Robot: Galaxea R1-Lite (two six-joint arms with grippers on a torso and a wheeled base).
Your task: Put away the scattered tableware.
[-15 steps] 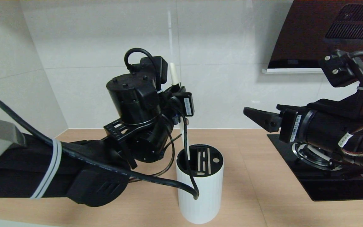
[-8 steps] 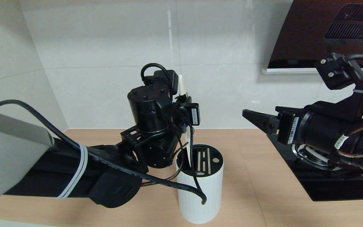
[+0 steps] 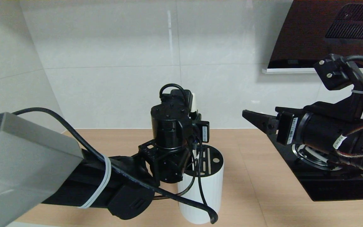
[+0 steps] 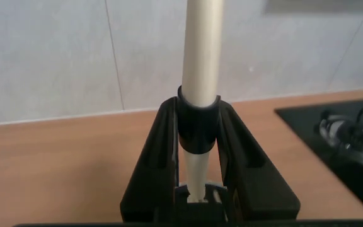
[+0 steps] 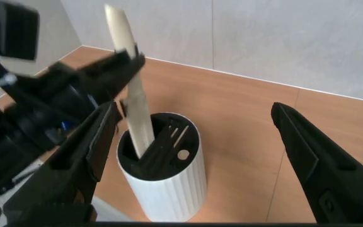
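well, utensil [image 5: 138, 120] is going into holder [image 5: 169, 186]

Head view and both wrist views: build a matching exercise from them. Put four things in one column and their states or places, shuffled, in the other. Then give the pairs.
Things
1. left gripper
2. right gripper
3. holder
4. cooktop

States or places
A. open, in the air
B. white, ribbed, standing on the wooden counter
C. shut on the utensil
D. black, on the robot's right

Pairs: 1-C, 2-A, 3-B, 4-D
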